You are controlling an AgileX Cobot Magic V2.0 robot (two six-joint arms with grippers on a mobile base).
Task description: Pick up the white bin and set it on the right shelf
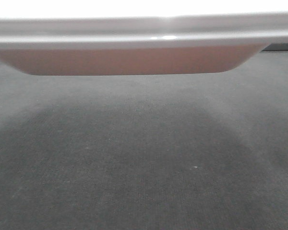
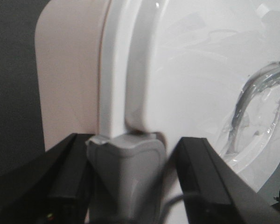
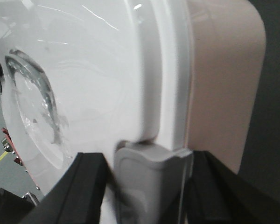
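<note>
Left gripper (image 2: 130, 186), right gripper (image 3: 149, 191): half-open, clamping white bin (image 2: 70, 74) grey latches (image 2: 126, 158).

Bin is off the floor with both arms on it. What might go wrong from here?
1. The left gripper and right gripper each seem to hold only a grey lid latch; one unclipping may drop the white bin.
2. The bin fills the front view's top and the shelf is unseen, so placing is blind.
</note>
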